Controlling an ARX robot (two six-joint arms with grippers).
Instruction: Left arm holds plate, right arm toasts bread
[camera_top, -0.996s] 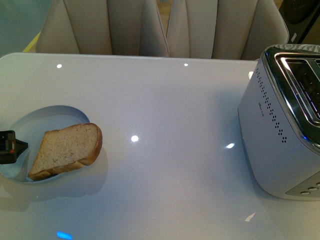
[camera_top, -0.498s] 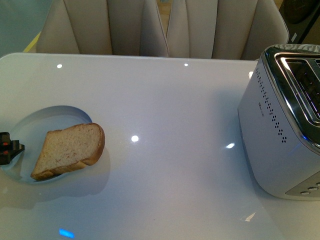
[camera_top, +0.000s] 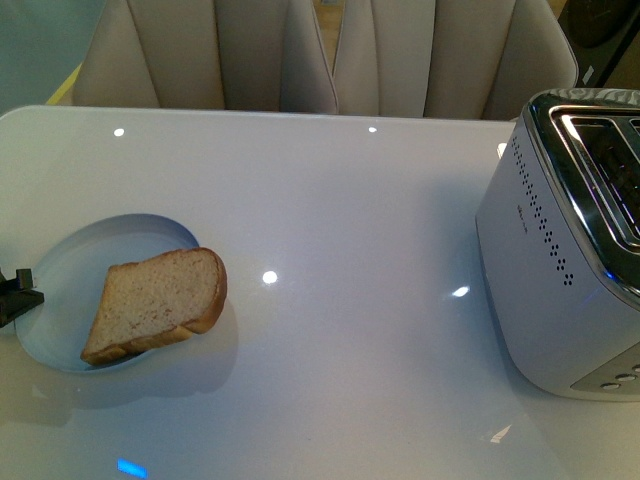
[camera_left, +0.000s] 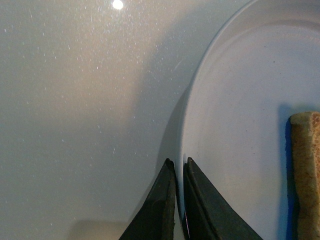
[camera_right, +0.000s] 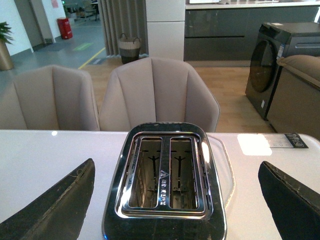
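The left gripper (camera_top: 18, 296) is clamped on the rim of the plate (camera_top: 60, 300), with the rim pinched between its fingers. The bread (camera_top: 160, 302) is laid on the plate just beyond those fingertips (its crust overhangs the far rim). The right gripper (camera_right: 176, 164) is held wide open, empty, above the toaster (camera_right: 163, 186).

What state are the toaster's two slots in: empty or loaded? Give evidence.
Empty. The right wrist view shows only bare racks inside both slots of the toaster; the bread lies on the plate.
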